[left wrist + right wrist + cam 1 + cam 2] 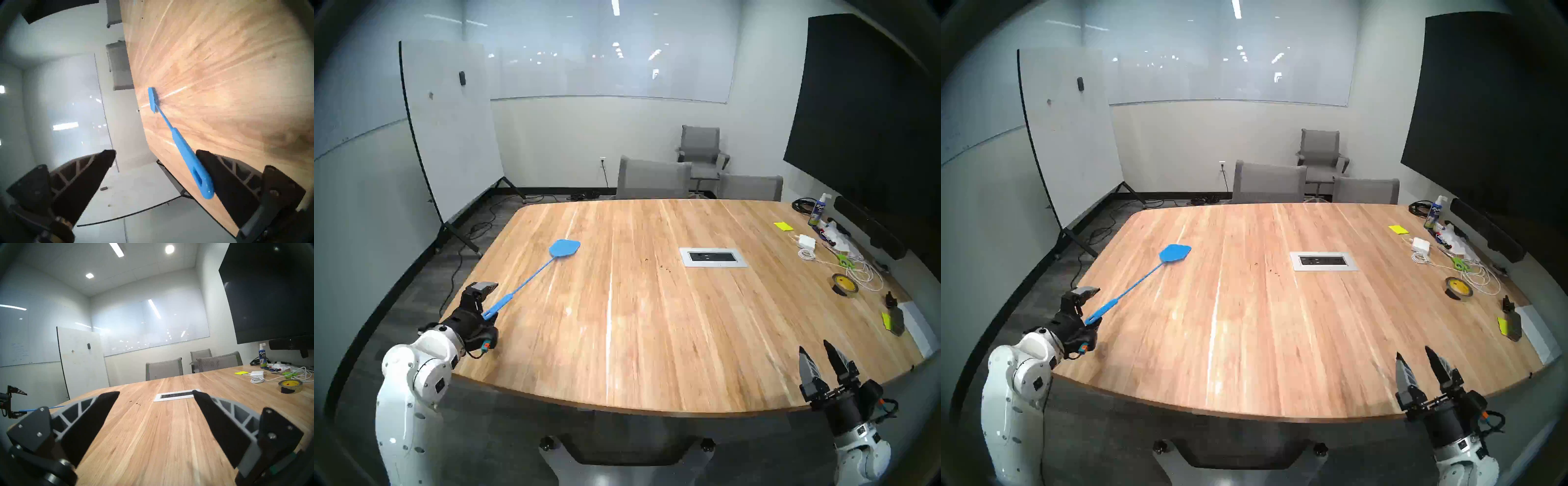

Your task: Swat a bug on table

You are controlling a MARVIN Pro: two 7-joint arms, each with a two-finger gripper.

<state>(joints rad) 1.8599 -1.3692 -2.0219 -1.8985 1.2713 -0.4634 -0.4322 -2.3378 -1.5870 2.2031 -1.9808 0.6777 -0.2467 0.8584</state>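
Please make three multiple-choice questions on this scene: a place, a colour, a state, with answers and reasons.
1. Where do the dark specks lie on the table? A) beside the outlet panel B) on the swatter head C) at the near edge
2. What colour is the fly swatter? A) green B) blue C) red
3. How do the left gripper's jaws stand? A) shut B) wide open C) hidden
A: they lie just left of the panel. B: head and handle are blue. B: a broad gap separates the fingers.

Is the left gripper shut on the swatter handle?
No: left gripper open, jaws wide apart; swatter handle lies against one finger only.
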